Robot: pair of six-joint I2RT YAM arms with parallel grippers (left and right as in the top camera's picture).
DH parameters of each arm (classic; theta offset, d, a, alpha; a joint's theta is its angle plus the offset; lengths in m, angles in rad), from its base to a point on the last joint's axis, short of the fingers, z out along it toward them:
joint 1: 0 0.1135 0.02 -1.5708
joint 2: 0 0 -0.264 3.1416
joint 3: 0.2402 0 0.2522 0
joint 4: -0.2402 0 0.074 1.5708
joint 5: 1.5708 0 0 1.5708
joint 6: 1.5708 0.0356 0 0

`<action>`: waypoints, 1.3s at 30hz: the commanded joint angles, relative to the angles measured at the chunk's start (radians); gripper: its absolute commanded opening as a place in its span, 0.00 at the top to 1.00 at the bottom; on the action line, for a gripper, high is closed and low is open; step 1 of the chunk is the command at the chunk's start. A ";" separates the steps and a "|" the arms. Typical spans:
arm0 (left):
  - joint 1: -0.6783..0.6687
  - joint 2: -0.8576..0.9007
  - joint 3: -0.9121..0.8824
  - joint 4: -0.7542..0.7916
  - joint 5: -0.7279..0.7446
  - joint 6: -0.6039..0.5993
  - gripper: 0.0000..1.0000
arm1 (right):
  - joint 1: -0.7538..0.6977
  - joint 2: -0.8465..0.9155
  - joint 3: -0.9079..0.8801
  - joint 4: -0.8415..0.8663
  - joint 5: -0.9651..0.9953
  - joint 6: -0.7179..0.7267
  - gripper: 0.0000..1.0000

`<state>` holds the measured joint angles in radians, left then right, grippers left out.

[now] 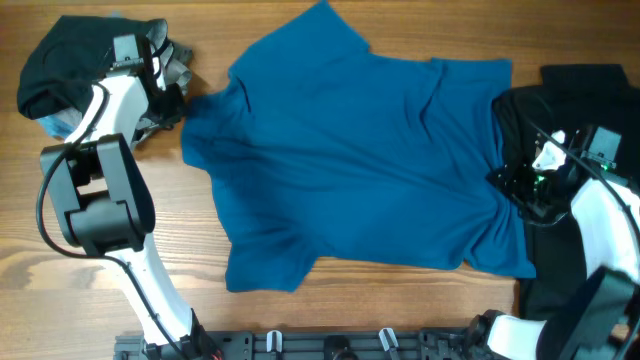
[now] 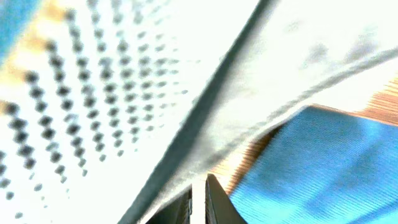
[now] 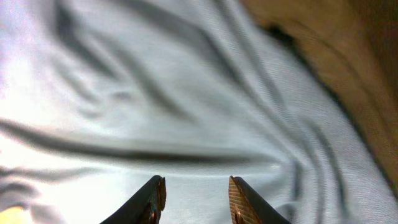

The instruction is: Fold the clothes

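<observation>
- The desk point(image 1: 400, 310) is bare wood, and the clothes lie across most of it.
- The royal-blue T-shirt point(image 1: 370, 160) is spread flat in the middle, between my two arms. It has loose wrinkles, and one sleeve points to the far edge.
- A black garment point(image 1: 580, 85) lies at the right end, with the T-shirt's right edge lapping against it.
- A second black garment point(image 1: 60, 60) is bunched at the far left corner. A grey piece point(image 1: 183, 68) lies beside it and a scrap of light-blue cloth point(image 1: 60, 125) just below it.
- My right pincer point(image 1: 515, 180) sits over the seam where the blue shirt meets the black garment. In its wrist view the fingers point(image 3: 239, 199) stand apart with nothing between them. They are just above rippled cloth that glare has washed pale.
- My left pincer point(image 1: 172, 100) is at the T-shirt's left edge, next to the grey piece. In its wrist view the jaws are drawn almost together. A pale dotted fabric point(image 2: 93, 93) fills the frame above them, and the blue shirt is off to the right. I cannot tell whether any cloth is pinched between them.
</observation>
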<state>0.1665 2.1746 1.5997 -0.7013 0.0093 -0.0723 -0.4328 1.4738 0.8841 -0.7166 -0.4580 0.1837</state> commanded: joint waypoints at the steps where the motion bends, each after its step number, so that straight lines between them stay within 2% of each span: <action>1: -0.005 -0.061 0.034 -0.068 0.166 0.082 0.84 | 0.058 -0.066 0.002 0.008 -0.075 -0.049 0.63; 2: -0.013 -0.087 0.034 -0.104 0.225 0.099 0.82 | 0.077 -0.064 0.002 0.030 -0.045 -0.015 0.66; 5: -0.054 -0.147 0.034 -0.172 0.278 0.127 0.80 | 0.093 -0.032 0.002 0.171 0.192 0.149 0.82; 8: -0.125 -0.161 0.034 -0.230 0.278 0.199 0.73 | 0.092 0.068 0.002 0.315 0.305 0.212 0.86; 9: -0.151 -0.161 0.033 -0.263 0.269 0.200 0.71 | 0.093 0.125 0.002 0.354 0.244 0.204 0.89; 11: -0.176 -0.161 0.033 -0.307 0.266 0.195 0.70 | 0.093 0.204 0.002 0.410 -0.019 0.072 0.88; 13: -0.185 -0.161 0.029 -0.332 0.265 0.167 0.71 | 0.093 0.257 0.002 0.457 -0.124 0.026 0.88; 18: -0.185 -0.161 0.027 -0.297 0.264 0.165 0.67 | 0.106 0.422 0.002 0.644 -0.109 0.134 0.93; 20: -0.186 -0.161 0.027 -0.295 0.263 0.165 0.65 | 0.124 0.531 0.015 0.700 0.027 0.245 0.96; 23: -0.186 -0.161 0.027 -0.288 0.264 0.165 0.60 | 0.124 0.607 0.125 0.698 0.150 0.301 0.96; 25: -0.186 -0.161 0.027 -0.275 0.264 0.165 0.53 | 0.125 0.612 0.225 0.696 0.169 0.294 0.96; 27: -0.186 -0.161 0.027 -0.262 0.263 0.165 0.50 | 0.125 0.612 0.362 0.613 0.246 0.285 0.96; 28: -0.186 -0.161 0.027 -0.256 0.263 0.165 0.49 | 0.125 0.612 0.409 0.568 0.243 0.256 0.96; 30: -0.186 -0.161 0.027 -0.253 0.263 0.165 0.49 | 0.140 0.608 0.503 0.379 0.122 0.070 0.95; 32: -0.186 -0.161 0.027 -0.253 0.263 0.165 0.49 | 0.168 0.607 0.543 0.204 0.091 -0.033 0.94; 33: -0.186 -0.161 0.027 -0.251 0.263 0.166 0.49 | 0.194 0.608 0.542 0.112 0.125 -0.056 0.87; 35: -0.186 -0.161 0.027 -0.246 0.263 0.166 0.49 | 0.233 0.615 0.521 0.046 0.231 -0.045 0.83; 37: -0.186 -0.161 0.027 -0.241 0.263 0.166 0.48 | 0.266 0.626 0.485 0.047 0.259 0.008 0.96; 39: -0.186 -0.161 0.027 -0.242 0.263 0.165 0.48 | 0.286 0.655 0.443 0.061 0.318 0.098 0.96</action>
<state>-0.0204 2.0327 1.6226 -0.9455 0.2607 0.0925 -0.1612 2.0735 1.3827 -0.6601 -0.2352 0.1970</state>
